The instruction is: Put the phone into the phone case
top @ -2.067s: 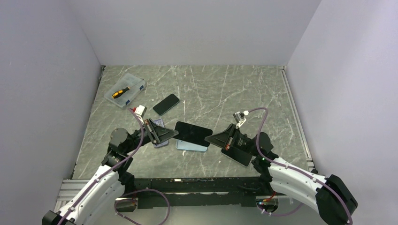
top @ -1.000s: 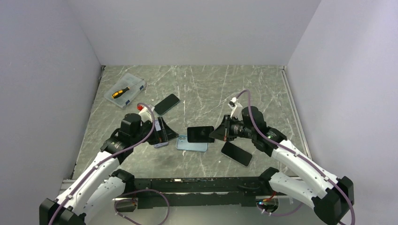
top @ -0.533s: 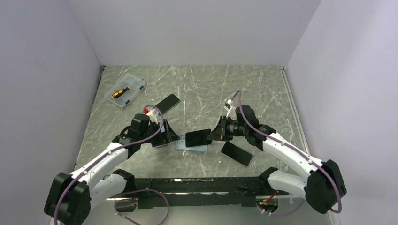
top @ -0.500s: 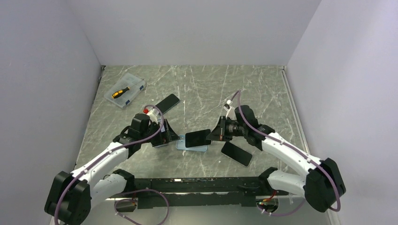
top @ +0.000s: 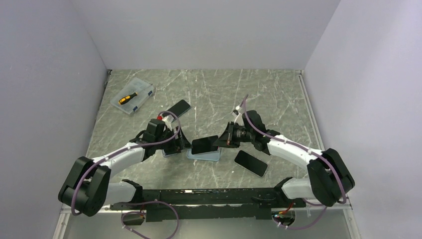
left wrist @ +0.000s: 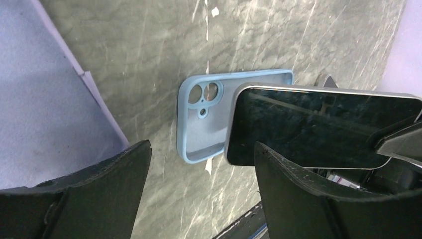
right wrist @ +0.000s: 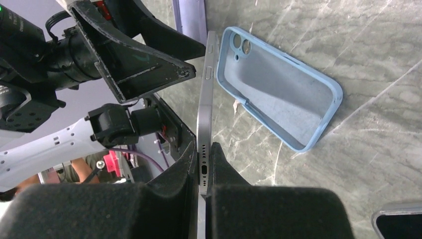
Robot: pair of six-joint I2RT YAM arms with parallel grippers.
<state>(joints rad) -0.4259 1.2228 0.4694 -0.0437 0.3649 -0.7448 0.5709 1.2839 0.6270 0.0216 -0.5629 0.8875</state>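
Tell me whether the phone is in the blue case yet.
Out. The right gripper holds the phone by its edge over the blue case, whose inside lies bare, camera holes showing.

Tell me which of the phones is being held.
The phone clamped in the right hand, tilted over the blue case. The far phone and the near phone lie flat on the table.

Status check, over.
Right gripper shut on phone. Left gripper open, empty. Phone tilted over case, not seated. Case empty.
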